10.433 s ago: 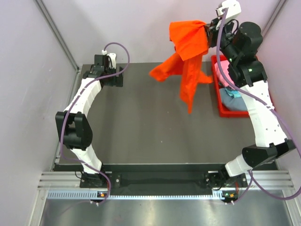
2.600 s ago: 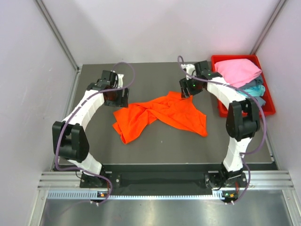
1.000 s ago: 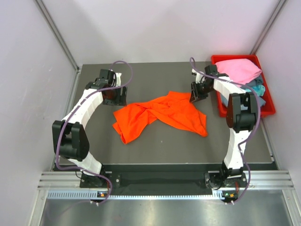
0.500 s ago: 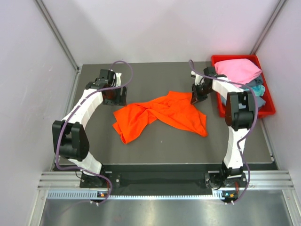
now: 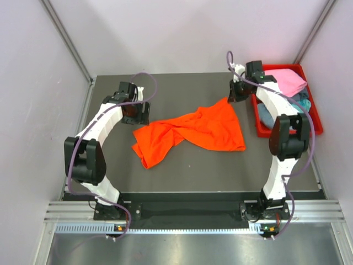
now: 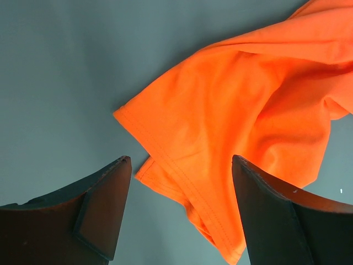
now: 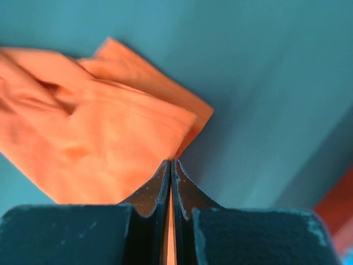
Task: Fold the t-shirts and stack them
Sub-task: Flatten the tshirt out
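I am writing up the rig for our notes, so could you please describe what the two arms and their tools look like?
Both the left arm and right arm have white link shells, black joint housings and a mauve cable running along them. The left tool and right tool each have two dark, tapered fingers.

Table: dark grey matte top (image 5: 182,165), filling the floor of the enclosure; it also forms the plain backdrop in the left wrist view (image 6: 60,66).
Bin: rigid red plastic (image 5: 260,131), rectangular, at the table's far right corner, close to the right wall.
Walls: pale lilac panels (image 5: 33,83) on three sides.
Corner post: thin grey metal strip (image 5: 66,41), slanting up the back left.
Rail: ribbed aluminium bar (image 5: 187,210) along the near edge.
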You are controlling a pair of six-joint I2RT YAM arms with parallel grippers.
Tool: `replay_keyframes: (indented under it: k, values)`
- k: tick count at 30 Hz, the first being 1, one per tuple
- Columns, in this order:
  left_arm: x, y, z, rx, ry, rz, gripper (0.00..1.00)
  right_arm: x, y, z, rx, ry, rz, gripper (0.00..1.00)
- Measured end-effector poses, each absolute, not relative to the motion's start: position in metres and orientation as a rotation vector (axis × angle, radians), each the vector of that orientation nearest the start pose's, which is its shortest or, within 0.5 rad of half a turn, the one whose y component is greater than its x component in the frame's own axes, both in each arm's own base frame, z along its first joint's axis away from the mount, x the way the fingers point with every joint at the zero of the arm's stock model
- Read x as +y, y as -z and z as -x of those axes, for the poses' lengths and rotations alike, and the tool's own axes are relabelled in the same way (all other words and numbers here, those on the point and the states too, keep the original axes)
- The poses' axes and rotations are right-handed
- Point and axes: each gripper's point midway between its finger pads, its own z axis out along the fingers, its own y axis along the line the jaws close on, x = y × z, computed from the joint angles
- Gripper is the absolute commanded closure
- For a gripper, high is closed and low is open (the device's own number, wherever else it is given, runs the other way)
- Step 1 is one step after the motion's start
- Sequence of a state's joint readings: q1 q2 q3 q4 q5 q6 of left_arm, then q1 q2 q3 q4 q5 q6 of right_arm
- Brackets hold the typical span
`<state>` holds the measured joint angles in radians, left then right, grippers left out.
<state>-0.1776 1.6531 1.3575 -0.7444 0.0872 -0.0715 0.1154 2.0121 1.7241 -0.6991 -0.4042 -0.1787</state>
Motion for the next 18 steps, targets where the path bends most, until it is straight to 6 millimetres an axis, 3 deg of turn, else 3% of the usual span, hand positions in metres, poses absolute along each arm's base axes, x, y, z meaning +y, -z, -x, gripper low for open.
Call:
replay_keyframes:
  k: [4, 9, 12, 18]
  values:
    - [-0.086, -0.119, -0.377, 2.63, 0.197, -0.169, 0.21, 0.12, -0.181, -0.477, 2.31, -0.446, 0.548, 1.0]
    - [-0.087, -0.105, -0.38, 2.666, 0.207, -0.158, 0.21, 0.126, -0.236, -0.479, 2.179, -0.421, 0.568, 1.0]
    - [-0.089, -0.098, -0.38, 2.686, 0.23, -0.15, 0.21, 0.129, -0.249, -0.477, 2.148, -0.418, 0.575, 1.0]
    - [-0.084, -0.083, -0.381, 2.727, 0.227, -0.121, 0.23, 0.129, -0.247, -0.476, 2.154, -0.418, 0.575, 1.0]
